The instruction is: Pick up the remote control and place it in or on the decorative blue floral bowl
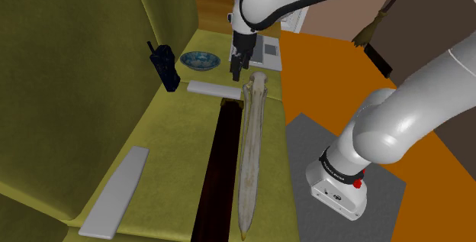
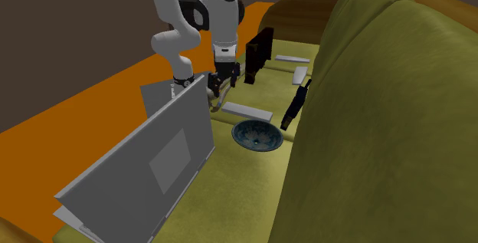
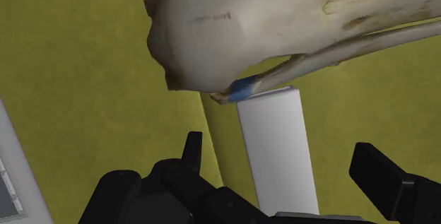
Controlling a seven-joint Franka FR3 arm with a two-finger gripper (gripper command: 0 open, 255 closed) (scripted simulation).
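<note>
In the shoulder view, a dark handset (image 1: 164, 66) leans on the sofa back (image 1: 69, 65), the blue bowl (image 1: 200, 60) sits at its three o'clock, and the remote (image 1: 212, 89) (a plain white slab) lies on the seat (image 1: 168, 141) at the bowl's five o'clock. My gripper (image 1: 236, 71) hovers over it, fingers (image 3: 194, 155) wide apart, holding nothing. A pale bone-like thing (image 1: 252, 149) overlaps the remote's far end, so lifting might drag or tip it. Whether they touch is hidden; no buttons show.

Count on the sofa (image 1: 76, 50)
One bowl (image 1: 200, 60), one remote (image 1: 164, 66), one laptop (image 2: 153, 157), one long skull (image 1: 250, 149), three white slabs (image 2: 247, 111).
</note>
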